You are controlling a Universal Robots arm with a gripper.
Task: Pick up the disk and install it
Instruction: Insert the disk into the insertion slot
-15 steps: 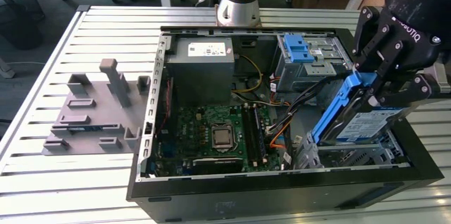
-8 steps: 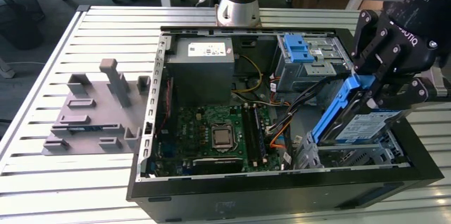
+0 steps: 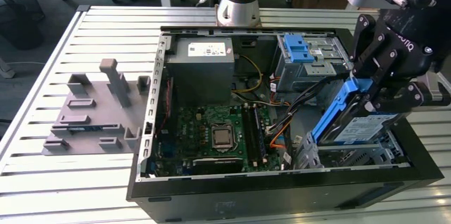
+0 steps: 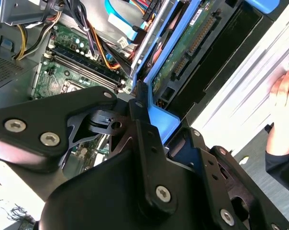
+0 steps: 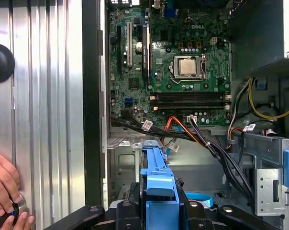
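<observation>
Your pincer is clenched on the disk, holding it tilted just above the metal bay at the exterior view's right, near end of the case, prob. angled to slide in.

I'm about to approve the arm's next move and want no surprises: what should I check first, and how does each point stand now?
1. Grip: ok. The robot's hand is shut on the flat silver hard drive in its blue plastic bracket.
2. Drive seated: not ok. It stands tilted, with its lower end at the grey metal drive cage and its upper end raised.
3. Cage free of the black cable bundle: cannot tell. The bundle runs close beside the drive.
4. Bystander clear: ok. The person's hand rests on the slatted metal table, outside the black case wall.
</observation>
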